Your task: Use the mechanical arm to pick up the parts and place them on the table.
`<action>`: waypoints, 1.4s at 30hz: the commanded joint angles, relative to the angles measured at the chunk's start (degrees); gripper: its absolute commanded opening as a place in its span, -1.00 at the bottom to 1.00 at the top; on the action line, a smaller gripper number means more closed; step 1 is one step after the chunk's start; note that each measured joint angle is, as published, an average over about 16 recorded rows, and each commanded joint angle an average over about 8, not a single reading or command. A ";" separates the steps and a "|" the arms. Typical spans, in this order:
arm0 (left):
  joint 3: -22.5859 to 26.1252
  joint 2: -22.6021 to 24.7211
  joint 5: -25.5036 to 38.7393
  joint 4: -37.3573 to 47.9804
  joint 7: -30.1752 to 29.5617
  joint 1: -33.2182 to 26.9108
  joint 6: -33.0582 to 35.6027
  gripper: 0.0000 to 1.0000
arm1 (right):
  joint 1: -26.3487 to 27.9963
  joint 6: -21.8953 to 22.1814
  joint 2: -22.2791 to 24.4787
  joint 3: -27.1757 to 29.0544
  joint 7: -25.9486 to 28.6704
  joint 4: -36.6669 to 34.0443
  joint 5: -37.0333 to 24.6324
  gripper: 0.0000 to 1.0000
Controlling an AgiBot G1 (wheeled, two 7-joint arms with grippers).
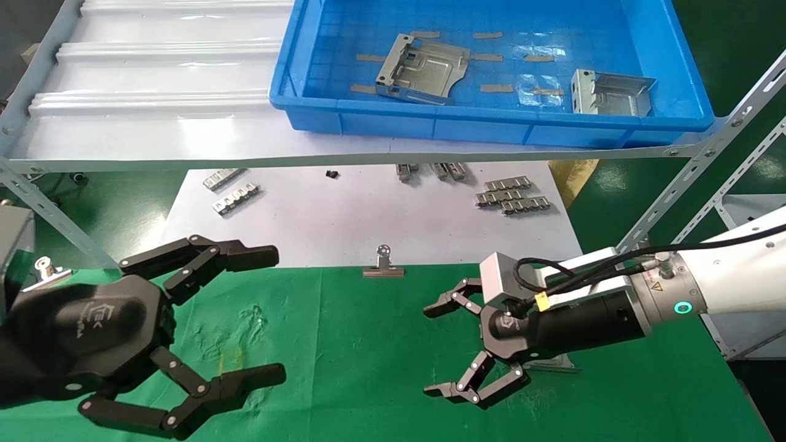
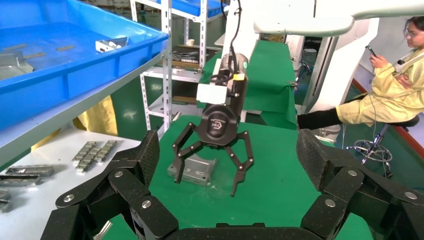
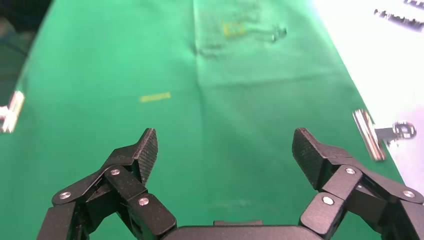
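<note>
Two silvery parts lie in the blue bin, one in its middle (image 1: pixel 424 67) and one at its right (image 1: pixel 614 92). A third part (image 1: pixel 552 365) lies on the green table (image 1: pixel 368 344), mostly hidden under my right hand; the left wrist view shows it (image 2: pixel 192 170) flat on the cloth behind one right finger. My right gripper (image 1: pixel 430 350) is open and empty just above the cloth, and also shows in the left wrist view (image 2: pixel 206 186) and in its own view (image 3: pixel 225 150). My left gripper (image 1: pixel 273 314) is open and empty at the table's left.
The blue bin (image 1: pixel 491 126) stands on a white ribbed shelf (image 1: pixel 153 73) at the back. Ridged metal strips (image 1: pixel 513 195) lie on a white sheet (image 1: pixel 368 215). A binder clip (image 1: pixel 384 265) holds the cloth's edge. A slanted shelf strut (image 1: pixel 706 172) rises at right.
</note>
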 commanded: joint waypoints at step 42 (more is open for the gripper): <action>0.00 -0.01 -0.01 0.01 0.00 0.01 -0.01 1.00 | -34.87 4.45 21.90 44.78 21.19 46.39 17.23 1.00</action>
